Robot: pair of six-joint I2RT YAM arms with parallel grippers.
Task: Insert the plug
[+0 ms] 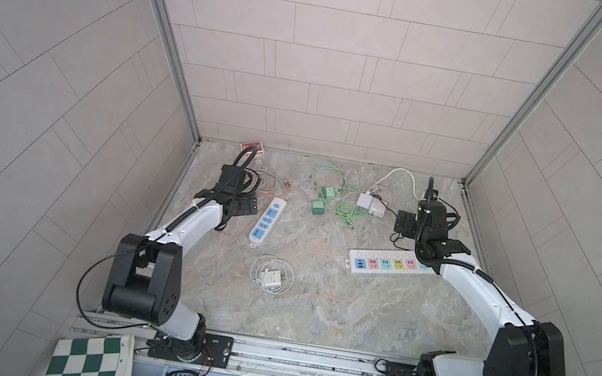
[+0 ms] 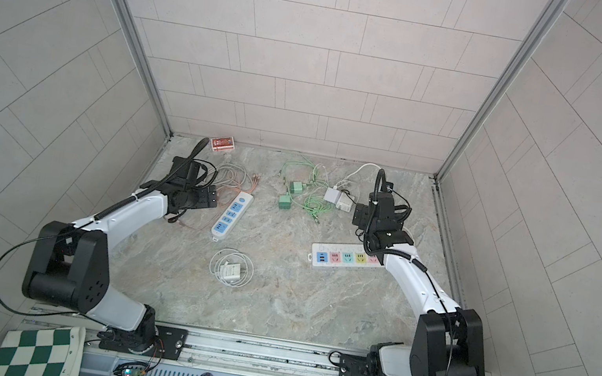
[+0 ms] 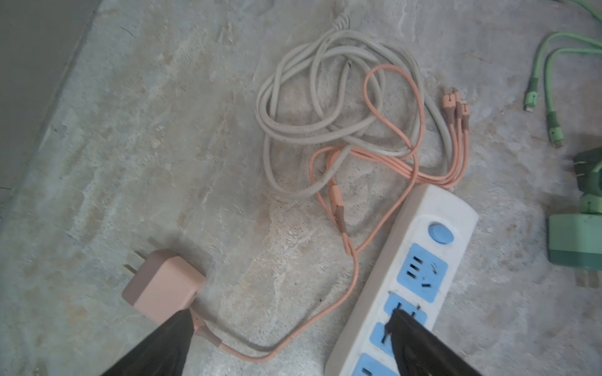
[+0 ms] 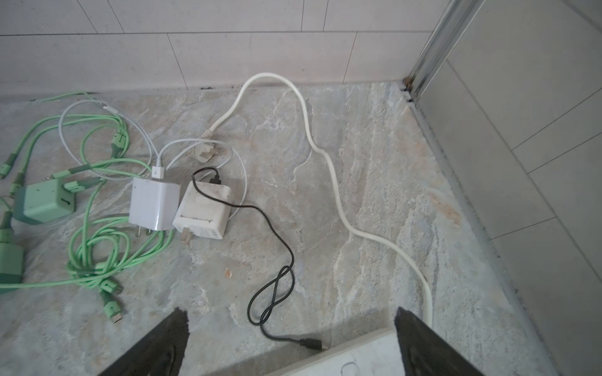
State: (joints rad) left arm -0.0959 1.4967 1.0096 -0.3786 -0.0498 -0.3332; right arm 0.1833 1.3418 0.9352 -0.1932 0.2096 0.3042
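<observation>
Grey-veined stone tabletop, tiled walls on three sides, cables strewn about. Over it the left fingers stand wide apart, holding nothing: one tip just beside the pink plug, which lies flat with prongs free, the other above the blue-socket power strip. Its pink cable runs into a tangle with a grey cord. Likewise the right fingers gape empty, over the end of the coloured-socket strip. Two green chargers and two white chargers lie between the arms; another white charger sits nearer the front, ringed by its cable.
</observation>
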